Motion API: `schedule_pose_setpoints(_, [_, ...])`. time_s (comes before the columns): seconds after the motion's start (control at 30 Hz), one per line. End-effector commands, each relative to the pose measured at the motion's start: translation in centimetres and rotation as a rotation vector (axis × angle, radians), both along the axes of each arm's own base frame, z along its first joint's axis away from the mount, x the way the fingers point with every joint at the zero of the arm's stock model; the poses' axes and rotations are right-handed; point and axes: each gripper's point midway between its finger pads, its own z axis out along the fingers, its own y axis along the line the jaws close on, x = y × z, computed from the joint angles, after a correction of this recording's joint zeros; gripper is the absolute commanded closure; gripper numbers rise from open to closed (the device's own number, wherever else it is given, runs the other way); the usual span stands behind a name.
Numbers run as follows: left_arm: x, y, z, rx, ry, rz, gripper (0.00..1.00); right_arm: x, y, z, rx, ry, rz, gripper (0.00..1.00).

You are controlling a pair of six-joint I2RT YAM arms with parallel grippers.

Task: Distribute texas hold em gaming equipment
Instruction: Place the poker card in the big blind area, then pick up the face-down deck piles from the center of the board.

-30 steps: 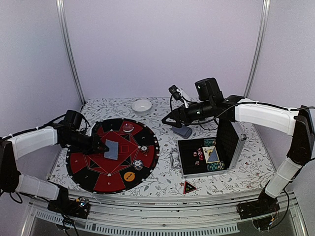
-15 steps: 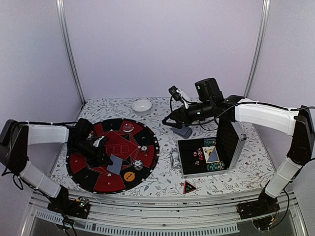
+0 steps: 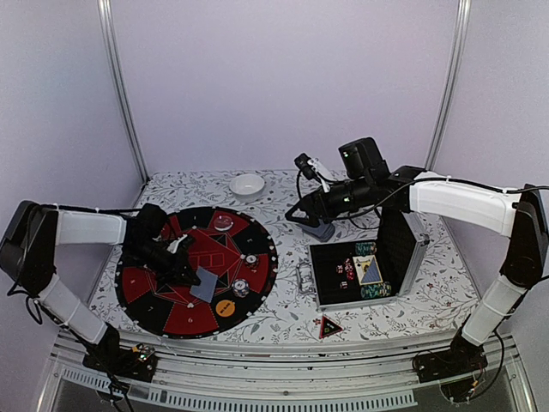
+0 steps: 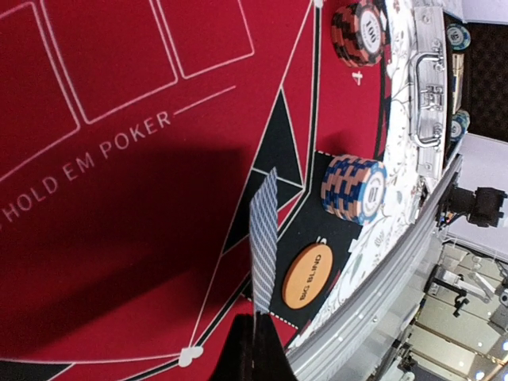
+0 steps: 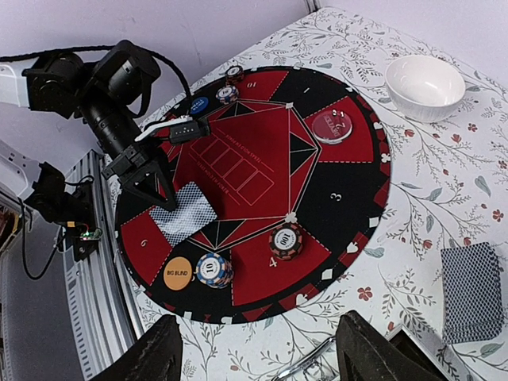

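My left gripper (image 3: 187, 272) is shut on a grey-blue patterned playing card (image 3: 204, 284), held just above the near part of the round red-and-black poker mat (image 3: 257, 236). In the left wrist view the card (image 4: 264, 238) stands edge-on, pinched at its lower end. Beside it lie the orange BIG BLIND disc (image 4: 306, 275) and a blue striped chip stack (image 4: 354, 188). A dark 100 chip stack (image 5: 286, 240) sits further right. My right gripper (image 5: 262, 357) hangs open and empty above the card deck (image 3: 322, 229).
An open metal case (image 3: 410, 257) holding chips and cards stands to the right of the mat, its handle (image 3: 305, 276) towards the mat. A red triangular marker (image 3: 329, 326) lies near the front edge. A white bowl (image 3: 247, 184) sits at the back.
My left arm has swung the card from the mat's centre down towards its near side, beside the blue chips. The right arm has barely shifted.
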Motion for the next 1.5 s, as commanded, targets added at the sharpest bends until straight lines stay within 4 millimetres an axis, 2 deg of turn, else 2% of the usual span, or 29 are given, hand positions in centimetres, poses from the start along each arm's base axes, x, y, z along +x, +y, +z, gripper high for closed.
schedule_pose_setpoints(0.0, [0.2, -0.1, 0.3, 0.022, -0.027, -0.019, 1.0, 0.1, 0.0, 1.8, 0.013, -0.038, -0.005, 0.32])
schedule_pose_setpoints(0.17, [0.1, -0.3, -0.7, 0.017, 0.005, -0.037, 1.0, 0.8, -0.4, 1.8, -0.009, -0.052, -0.039, 0.3])
schedule_pose_setpoints(0.2, [0.3, -0.2, -0.8, 0.023, 0.003, -0.036, 0.95, 1.0, -0.6, 1.7, -0.019, -0.059, -0.051, 0.29])
schedule_pose_setpoints(0.27, [0.8, 0.0, -0.7, 0.047, -0.012, -0.028, 0.78, 1.9, -1.2, 1.4, -0.055, -0.068, -0.091, 0.27])
schedule_pose_setpoints(0.33, [1.5, 0.3, -0.1, 0.075, -0.04, -0.016, 0.67, 3.4, -2.2, 0.5, -0.111, -0.074, -0.146, 0.23])
schedule_pose_setpoints(0.37, [1.9, 0.5, 0.4, 0.088, -0.062, -0.007, 0.58, 4.3, -2.7, 0.2, -0.138, -0.079, -0.174, 0.2])
schedule_pose_setpoints(0.47, [3.1, 1.0, 2.3, 0.118, -0.126, 0.023, 0.34, 7.4, -4.9, -2.4, -0.263, -0.071, -0.271, 0.08])
schedule_pose_setpoints(0.5, [3.4, 1.0, 2.9, 0.124, -0.141, 0.028, 0.32, 8.4, -5.6, -3.6, -0.311, -0.071, -0.284, 0.03])
schedule_pose_setpoints(0.53, [3.6, 1.2, 3.4, 0.129, -0.157, 0.033, 0.3, 9.2, -6.1, -4.6, -0.353, -0.062, -0.296, 0.0])
schedule_pose_setpoints(0.73, [5.2, 1.3, 7.8, 0.133, -0.315, 0.056, 0.28, 13.8, -8.5, -10.7, -0.564, -0.031, -0.298, 0.01])
schedule_pose_setpoints(0.77, [5.3, 1.2, 8.3, 0.126, -0.335, 0.054, 0.28, 14.2, -8.8, -12.2, -0.604, -0.021, -0.285, 0.01])
schedule_pose_setpoints(0.83, [5.3, 0.9, 8.9, 0.114, -0.358, 0.042, 0.27, 15.0, -8.8, -13.5, -0.634, -0.016, -0.26, 0.01])
schedule_pose_setpoints(1.03, [4.8, 0.4, 8.0, 0.103, -0.339, 0.005, 0.27, 16.4, -8.4, -15.0, -0.662, -0.03, -0.187, 0.01])
schedule_pose_setpoints(1.27, [4.8, -0.7, 8.7, 0.051, -0.363, -0.033, 0.27, 15.9, -7.5, -16.9, -0.654, 0.009, -0.09, 0.01])
schedule_pose_setpoints(1.33, [4.8, -0.8, 8.9, 0.039, -0.368, -0.04, 0.27, 15.6, -7.3, -18.9, -0.662, 0.046, -0.06, 0.01])
schedule_pose_setpoints(1.47, [4.8, -1.0, 9.0, 0.031, -0.373, -0.048, 0.27, 16.1, -7.7, -20.4, -0.701, 0.048, -0.072, 0.01])
